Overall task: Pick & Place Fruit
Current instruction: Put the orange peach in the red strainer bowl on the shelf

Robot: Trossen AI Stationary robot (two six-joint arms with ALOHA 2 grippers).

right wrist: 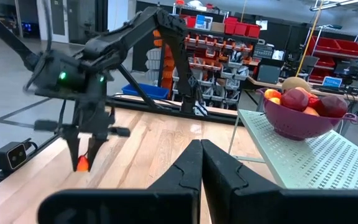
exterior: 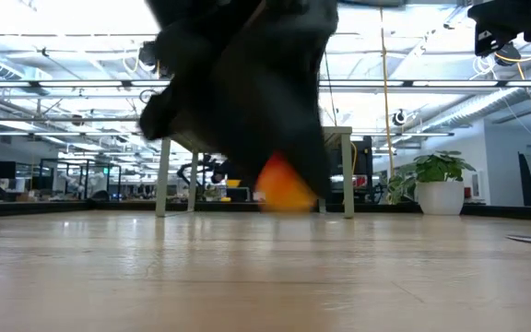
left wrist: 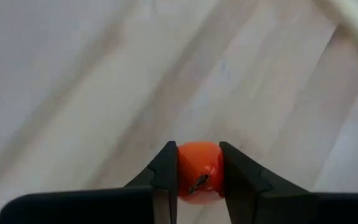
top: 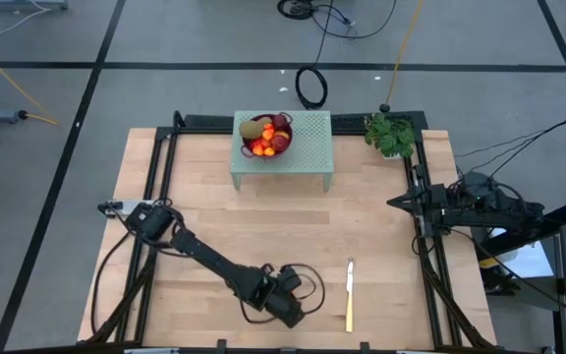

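Note:
My left gripper hangs low over the near part of the table, shut on a tiny orange-red ball. The ball also shows under the dark gripper in the low view and in the right wrist view. The other fruit lies piled in the purple bowl, which stands on a pale green perforated stand at the far side. My right gripper waits shut at the table's right edge, touching nothing. My left gripper pinches the tiny orange-red ball by its two sides between the two fingertips. The fingers come from above, pointing down. The ball is lifted clear, just above the wooden table top.
A yellow-handled knife lies on the table right of my left gripper. A potted plant stands at the far right corner. Bare wood stretches between the stand and the left gripper.

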